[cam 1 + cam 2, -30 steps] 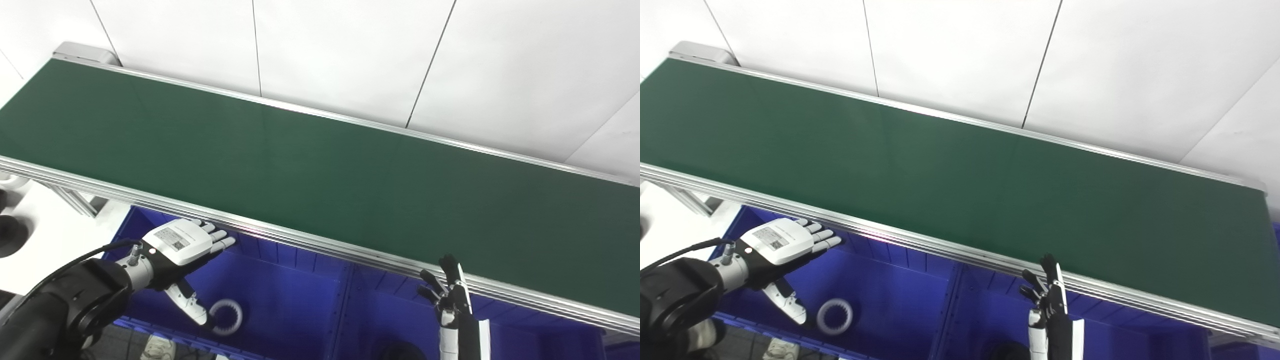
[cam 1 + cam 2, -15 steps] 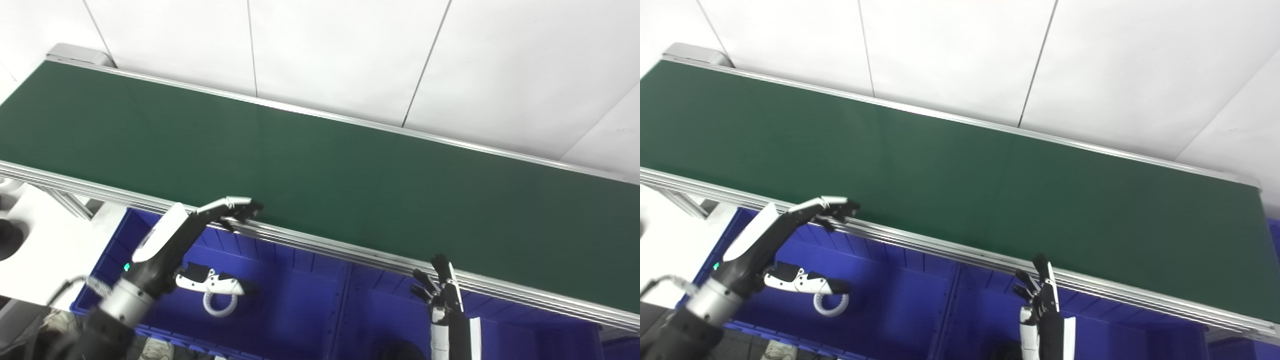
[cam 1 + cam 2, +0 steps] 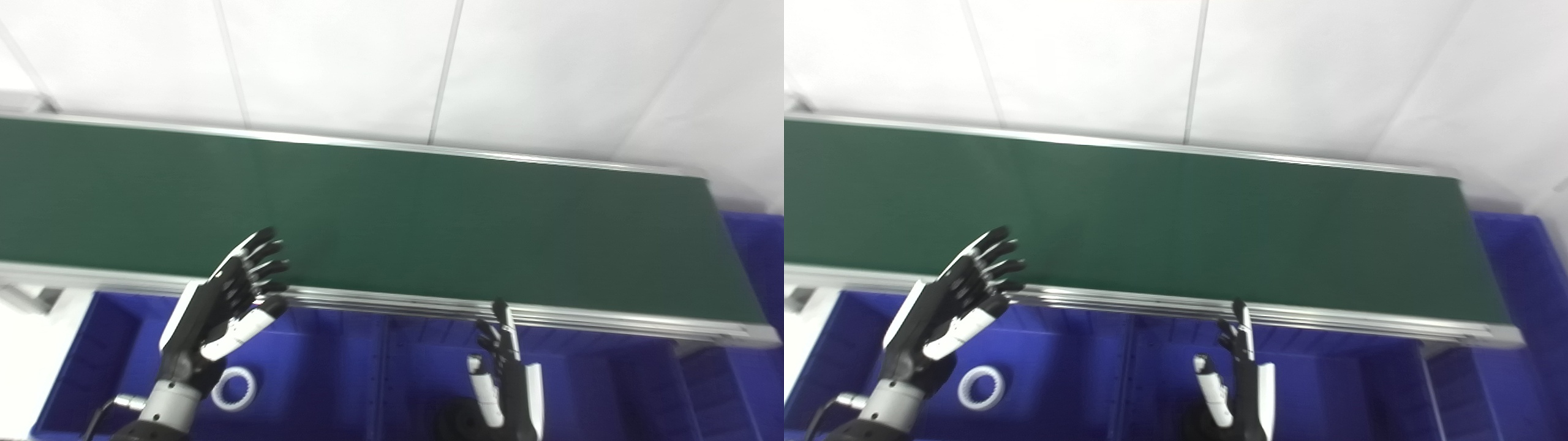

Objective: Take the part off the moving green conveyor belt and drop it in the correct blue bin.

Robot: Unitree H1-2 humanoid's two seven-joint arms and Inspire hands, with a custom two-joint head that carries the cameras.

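Observation:
The green conveyor belt (image 3: 392,214) runs across the view and carries no part. My left hand (image 3: 229,300) is open and empty, fingers spread, raised over the belt's near rail above the left blue bin (image 3: 318,373). A white toothed ring (image 3: 233,389) lies on that bin's floor, below the hand; it also shows in the right eye view (image 3: 980,387). My right hand (image 3: 505,380) is open and empty, fingers pointing up, over the middle blue bin (image 3: 588,380) just below the rail.
The aluminium rail (image 3: 429,304) edges the belt's near side above the bins. Another blue bin (image 3: 756,245) stands past the belt's right end. A dark round object (image 3: 456,422) lies in the middle bin by my right wrist. White wall panels are behind.
The camera has swung right, so the belt's right end and a further bin now show. My left hand has turned palm-inward and risen over the rail. The right hand holds its pose.

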